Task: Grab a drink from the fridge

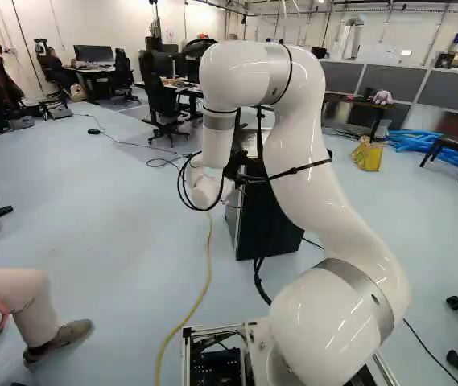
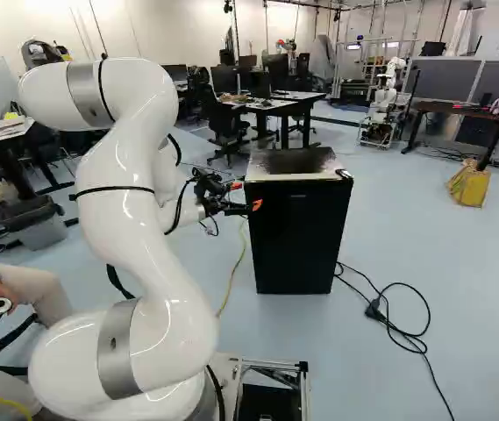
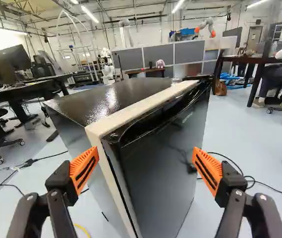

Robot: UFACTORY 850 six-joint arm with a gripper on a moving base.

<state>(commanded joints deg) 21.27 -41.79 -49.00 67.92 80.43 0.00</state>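
The arm (image 2: pixel 135 228) is seemingly lining up to open the fridge (image 2: pixel 297 237); the door (image 3: pixel 165 166) is looking shut, and no drink is showing. The gripper (image 3: pixel 145 164) is holding its fingers released, spread wide, facing the fridge's near edge at twelve o'clock. In the right base view, the fridge is sitting at four o'clock from it. Next, one finger is probably needing to hook the door's edge and pull.
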